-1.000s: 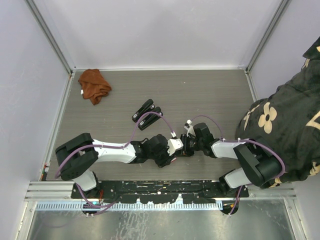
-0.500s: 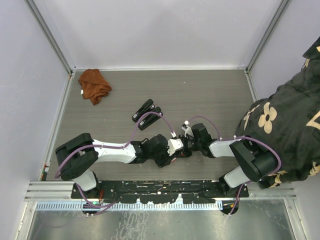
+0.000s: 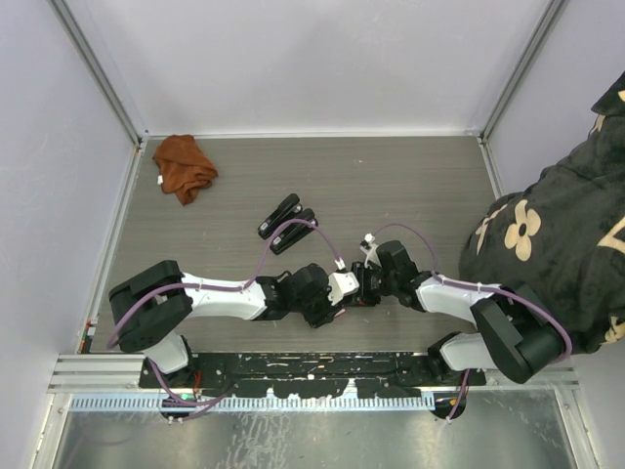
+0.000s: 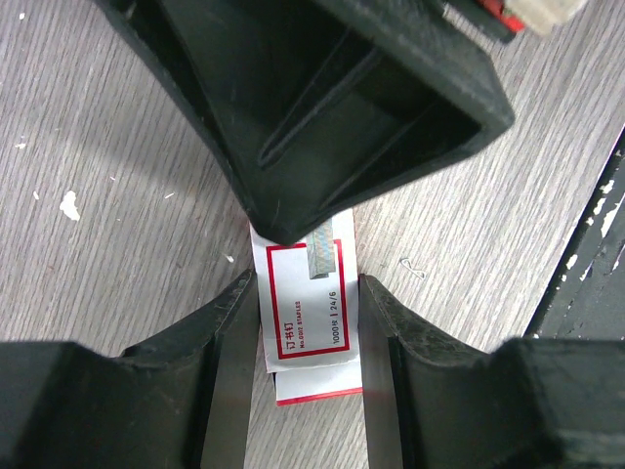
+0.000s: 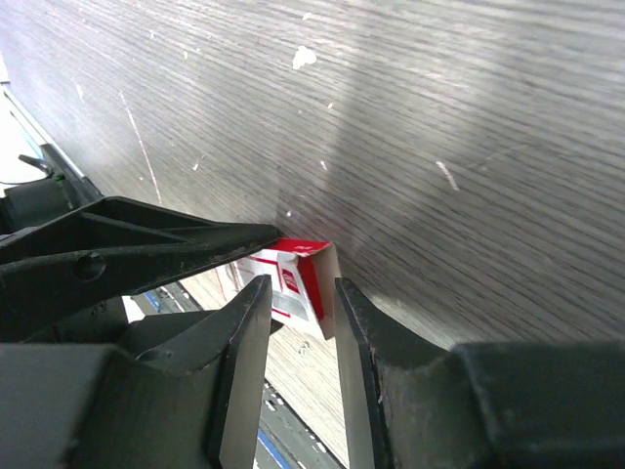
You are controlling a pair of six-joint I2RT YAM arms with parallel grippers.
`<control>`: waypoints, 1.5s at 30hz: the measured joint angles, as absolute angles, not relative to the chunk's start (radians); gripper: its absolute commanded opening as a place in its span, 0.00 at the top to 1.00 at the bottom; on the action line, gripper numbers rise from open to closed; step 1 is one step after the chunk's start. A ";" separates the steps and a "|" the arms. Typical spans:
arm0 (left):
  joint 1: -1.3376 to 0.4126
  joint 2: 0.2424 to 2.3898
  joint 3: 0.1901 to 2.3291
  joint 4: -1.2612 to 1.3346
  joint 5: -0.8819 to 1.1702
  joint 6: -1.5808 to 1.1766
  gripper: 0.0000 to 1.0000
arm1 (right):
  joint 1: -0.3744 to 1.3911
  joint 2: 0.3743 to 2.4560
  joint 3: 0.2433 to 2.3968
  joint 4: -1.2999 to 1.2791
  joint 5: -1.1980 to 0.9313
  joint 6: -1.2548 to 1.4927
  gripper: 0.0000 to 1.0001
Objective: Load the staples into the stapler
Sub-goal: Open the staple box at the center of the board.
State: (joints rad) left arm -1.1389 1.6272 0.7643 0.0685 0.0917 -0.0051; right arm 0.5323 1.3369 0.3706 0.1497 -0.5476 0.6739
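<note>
- Red-and-white cardboard staple box (image 4: pixel 308 322): small, flat and rectangular, with a red-framed label and black print. A grey staple-strip shape shows at its far end; whether it is printed or real cannot be told.
- Table (image 3: pixel 391 186): grey wood-grain laminate, matt, with small white flecks.
- Left stapler (image 3: pixel 278 216) and right stapler (image 3: pixel 294 233): black, elongated, lying side by side, well apart from the box.
- Cloth (image 3: pixel 184 166): rust-orange, crumpled, at the far left corner.
- Left gripper (image 4: pixel 305 293): black jaws partly apart, clamped on the long sides of the box.
- Right gripper (image 5: pixel 301 293): jaws partly apart, straddling the far end of the same box (image 5: pixel 293 278); one jaw meets the white flap, but a firm grasp cannot be confirmed.
- Box location: between both grippers, near the table's near edge at centre.
</note>
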 measured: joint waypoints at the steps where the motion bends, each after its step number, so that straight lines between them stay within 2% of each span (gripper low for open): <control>1: -1.139 1.627 0.764 0.068 0.092 -0.006 0.66 | 0.528 1.327 0.372 0.136 -0.542 0.666 0.62; 12: -1.141 1.627 0.764 0.068 0.088 -0.004 0.66 | 0.511 1.342 0.364 0.123 -0.567 0.652 0.70; 17: -1.145 1.627 0.765 0.069 0.080 -0.001 0.66 | 0.511 1.353 0.359 0.150 -0.595 0.659 0.79; 19: -1.146 1.627 0.765 0.069 0.079 -0.001 0.65 | 0.511 1.357 0.359 0.159 -0.604 0.660 0.86; 21: -1.147 1.627 0.765 0.069 0.077 0.001 0.59 | 0.511 1.362 0.358 0.165 -0.609 0.661 0.93; 23: -1.148 1.627 0.765 0.069 0.074 0.002 0.48 | 0.510 1.364 0.357 0.170 -0.616 0.661 0.99; 27: -1.153 1.629 0.767 0.066 0.062 0.014 0.25 | 0.509 1.364 0.355 0.179 -0.619 0.665 0.99; 30: -1.159 1.624 0.769 0.056 0.041 0.009 0.16 | 0.509 1.359 0.348 0.190 -0.606 0.681 0.99; 34: -1.159 1.560 0.769 0.009 -0.026 -0.039 0.09 | 0.509 1.292 0.305 0.219 -0.538 0.724 0.99; 36: -1.154 1.488 0.774 -0.021 -0.069 -0.091 0.11 | 0.509 1.231 0.268 0.237 -0.484 0.758 0.99; 43: -1.032 1.293 0.815 -0.086 -0.118 -0.451 0.36 | 0.509 1.081 0.152 0.308 -0.336 0.863 0.99; 45: -0.987 1.277 0.788 -0.084 -0.105 -0.555 0.40 | 0.509 1.064 0.134 0.309 -0.307 0.879 0.99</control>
State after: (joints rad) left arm -0.9871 1.2766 0.7883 -0.0837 -0.1055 -0.5552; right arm 0.5095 1.0637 0.1341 0.3092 -0.3069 0.8791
